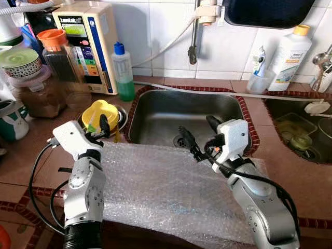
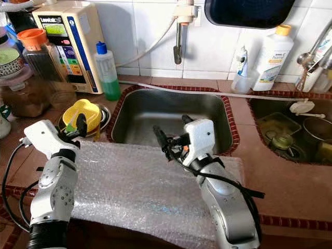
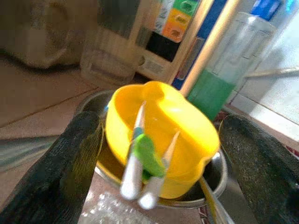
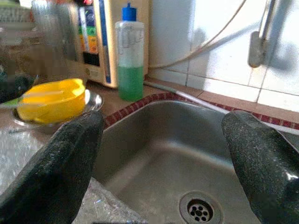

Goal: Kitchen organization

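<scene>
**Both grippers held open at the sink's front edge**

You had a sheet of bubble wrap (image 1: 171, 187) spread over the tiled surface (image 1: 290, 171), its far edge lying along the front rim of the steel sink (image 1: 171, 116). The basin itself was bare down to the drain (image 1: 180, 140), so that was your widest open room.

Your right gripper (image 1: 199, 136) hung over the sink's front rim, jaws spread wide, holding nothing. Its wrist view looked between both fingers (image 4: 56, 163) straight into the basin.

Your left gripper (image 1: 104, 129) sat at the wrap's far left corner, jaws also apart and empty. It pointed at a yellow bowl (image 1: 101, 114) resting in a shallow steel dish (image 3: 205, 184), just beside the sink's left rim. Two thin utensils with a green part (image 3: 145, 161) lay across the bowl, reaching toward the gripper.

Room on the left was tight. Behind the bowl stood a green-liquid bottle with a blue cap (image 1: 123, 72), a beige appliance (image 1: 88, 41) against the wall tiles and an orange-lidded jar (image 1: 59, 57). To the right, a second basin (image 1: 301, 129) held dishes, with a white bottle (image 1: 290, 57) behind it.
</scene>
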Robot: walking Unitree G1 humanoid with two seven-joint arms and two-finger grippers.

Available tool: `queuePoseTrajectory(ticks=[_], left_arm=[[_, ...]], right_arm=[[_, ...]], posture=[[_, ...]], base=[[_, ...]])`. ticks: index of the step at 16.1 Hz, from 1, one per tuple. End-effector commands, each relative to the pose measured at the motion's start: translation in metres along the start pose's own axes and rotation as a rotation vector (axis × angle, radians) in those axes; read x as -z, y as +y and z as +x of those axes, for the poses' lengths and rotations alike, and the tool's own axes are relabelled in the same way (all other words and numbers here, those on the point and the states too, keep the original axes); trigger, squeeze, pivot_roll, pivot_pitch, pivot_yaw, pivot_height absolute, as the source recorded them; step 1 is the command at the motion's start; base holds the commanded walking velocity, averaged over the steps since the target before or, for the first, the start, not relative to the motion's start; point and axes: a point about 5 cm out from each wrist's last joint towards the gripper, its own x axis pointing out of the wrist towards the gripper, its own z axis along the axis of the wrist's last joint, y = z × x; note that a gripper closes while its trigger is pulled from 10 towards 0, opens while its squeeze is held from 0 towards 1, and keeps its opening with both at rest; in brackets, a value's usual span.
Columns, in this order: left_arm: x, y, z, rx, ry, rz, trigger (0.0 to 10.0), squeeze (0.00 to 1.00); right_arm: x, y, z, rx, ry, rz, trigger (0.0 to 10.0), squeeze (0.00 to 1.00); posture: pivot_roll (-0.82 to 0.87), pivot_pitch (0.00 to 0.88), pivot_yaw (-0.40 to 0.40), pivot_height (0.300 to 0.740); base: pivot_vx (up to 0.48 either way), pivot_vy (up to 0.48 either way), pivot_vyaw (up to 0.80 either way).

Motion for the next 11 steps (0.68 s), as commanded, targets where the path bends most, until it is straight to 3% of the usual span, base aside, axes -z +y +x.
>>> queuePoseTrajectory(ticks=[1,3,7,11], left_arm=[[-0.001,0.000,0.004,-0.021,0.016,-0.032,9.8,0.00],[-0.001,0.002,0.005,-0.035,0.024,-0.045,10.0,0.00],[-0.001,0.001,0.005,-0.027,0.037,-0.058,10.0,0.00],[0.001,-0.001,0.004,-0.016,0.051,-0.074,10.0,0.00]], right_arm=[[-0.003,0.004,0.000,-0.028,-0.004,0.011,10.0,0.00],[-0.002,0.007,-0.003,-0.092,0.012,0.065,10.0,0.00],[-0.005,-0.003,-0.007,-0.105,0.020,0.036,10.0,0.00],[-0.009,-0.003,-0.009,-0.141,0.007,0.037,10.0,0.00]], posture=[[-0.07,0.000,0.044,0.740],[-0.07,0.000,0.044,0.740],[-0.07,0.000,0.044,0.740],[-0.07,0.000,0.043,0.740]], base=[[0.000,0.000,0.00],[0.000,0.000,0.00],[0.000,0.000,0.00],[0.000,0.000,0.00]])
